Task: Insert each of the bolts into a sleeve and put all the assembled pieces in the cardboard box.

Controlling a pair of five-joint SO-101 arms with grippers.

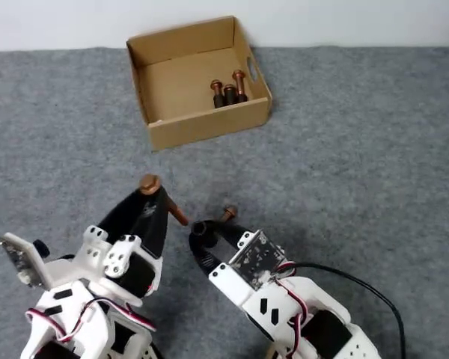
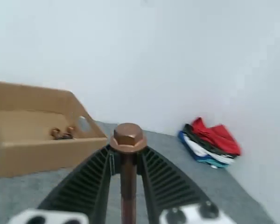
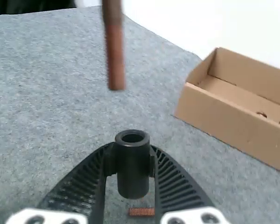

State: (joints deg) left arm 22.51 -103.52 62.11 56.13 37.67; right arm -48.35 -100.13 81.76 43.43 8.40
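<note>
Lower left of the high view: the left gripper (image 1: 156,196) was clamped on a copper bolt (image 1: 167,203), head up, shaft slanting toward lower centre. Just beside it, the right gripper (image 1: 202,235) was closed around a black sleeve (image 1: 200,229), bore facing up. In the right wrist view the bolt (image 3: 113,46) hung above the sleeve (image 3: 132,163) – apart from it, tip a little off the open mouth, not yet entered.

Step in hand, by my read: inserting this bolt. The next move called for lining the tip over the bore and lowering it straight, since a tilted shaft would likely catch on the rim.

A loose bolt (image 1: 228,213) lay on the grey carpet (image 1: 359,187) just behind the right gripper. I could make out no free sleeve for it.

Farther up, at upper centre, the cardboard box (image 1: 209,127) sat open, with what looked like three assembled pieces (image 1: 229,91) grouped near its right wall. The task looked more than half done.
</note>
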